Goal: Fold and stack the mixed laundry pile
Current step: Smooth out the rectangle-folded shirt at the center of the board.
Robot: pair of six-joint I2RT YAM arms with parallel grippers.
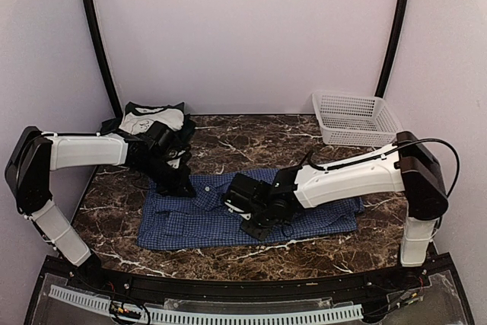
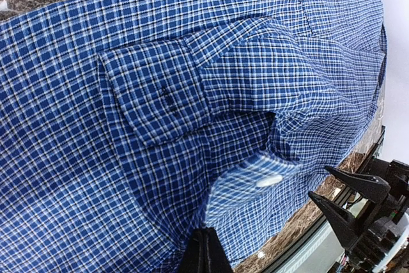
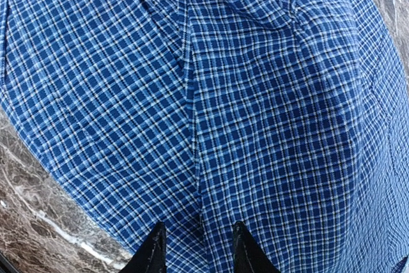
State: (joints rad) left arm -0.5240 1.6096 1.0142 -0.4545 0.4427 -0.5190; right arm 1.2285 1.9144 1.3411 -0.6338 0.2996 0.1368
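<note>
Starting with the dark marble table [image 1: 251,138]: walled in at the back and both sides, near edge closed off by a black rail. Plenty of bare stone across the back middle, plus a thinner strip along the front.

Next down, spread flat over the front-middle, the blue-and-white check shirt [image 1: 183,222]. Long way running left to right, near hem just short of the front edge, right end close to the right arm's post.

Then the white lattice basket [image 1: 354,117], tucked into the back right corner, well apart from the shirt. Opposite it, in the back left corner, the laundry heap [image 1: 152,118]: a cream piece lying on black ones, bunched against the wall.

Down to the left gripper [image 1: 179,184], over the shirt's left part, clamped tight. Can't tell if any cloth is pinched.

Right gripper [image 3: 195,250] low over the shirt's middle, fingers parted, check fabric showing between the tips, nothing grabbed.

Smallest bits: a cuff [image 2: 236,187] turned up, white button [image 2: 269,180] facing out, just ahead of the left fingers.
</note>
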